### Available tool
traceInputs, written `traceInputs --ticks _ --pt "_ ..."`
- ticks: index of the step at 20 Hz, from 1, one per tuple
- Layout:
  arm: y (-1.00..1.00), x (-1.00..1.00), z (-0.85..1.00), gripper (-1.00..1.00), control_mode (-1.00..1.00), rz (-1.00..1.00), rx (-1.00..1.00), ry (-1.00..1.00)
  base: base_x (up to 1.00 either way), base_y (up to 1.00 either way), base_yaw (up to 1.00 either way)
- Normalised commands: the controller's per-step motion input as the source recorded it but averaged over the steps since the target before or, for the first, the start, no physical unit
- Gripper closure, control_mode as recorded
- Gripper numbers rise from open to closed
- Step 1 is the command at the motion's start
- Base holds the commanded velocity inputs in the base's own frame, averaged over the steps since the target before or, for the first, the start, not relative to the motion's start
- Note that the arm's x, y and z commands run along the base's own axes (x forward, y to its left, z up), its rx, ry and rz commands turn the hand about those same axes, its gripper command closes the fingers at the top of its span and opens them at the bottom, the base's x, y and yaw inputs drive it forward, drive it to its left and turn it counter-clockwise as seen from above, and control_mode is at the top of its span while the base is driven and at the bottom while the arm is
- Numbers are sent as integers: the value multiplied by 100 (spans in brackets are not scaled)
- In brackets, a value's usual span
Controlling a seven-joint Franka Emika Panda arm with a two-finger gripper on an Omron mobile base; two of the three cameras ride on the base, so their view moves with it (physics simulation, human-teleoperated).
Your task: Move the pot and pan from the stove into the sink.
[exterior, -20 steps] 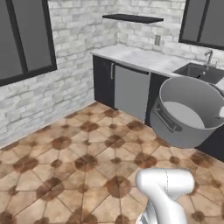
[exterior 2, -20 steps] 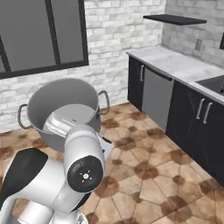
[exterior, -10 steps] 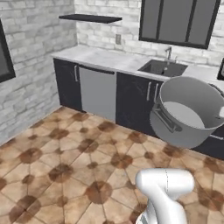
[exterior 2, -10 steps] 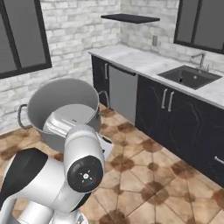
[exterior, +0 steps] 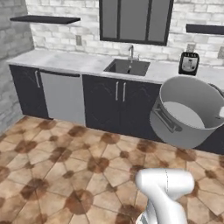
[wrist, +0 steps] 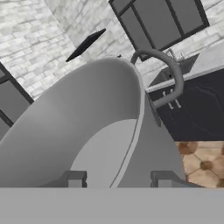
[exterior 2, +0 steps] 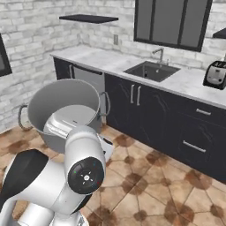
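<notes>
Hand view: steel stockpot [wrist: 87, 122] rim is pinched between the gripper [wrist: 118, 179] jaws; sink [exterior: 127, 67] is seen at two o'clock.

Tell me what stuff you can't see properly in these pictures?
- Hand view: the pot wall stands between the fingertips, so the gripper is shut on its rim; the grey band hides the contact.
- Right base view: the arm hides the pot's lower front.
- Left base view: the pot is cut off by the right edge.
- Sink: too far to see its bottom.
</notes>
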Motion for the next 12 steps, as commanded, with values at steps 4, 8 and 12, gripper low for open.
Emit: traceInputs --ticks 4,8,12 --pt "0 0 0 100 100 0 0 0 6 0 -37" --pt "0 0 0 100 100 0 0 0 -3 42 -4" --pt "0 0 0 100 100 0 0 0 0 97 -12"
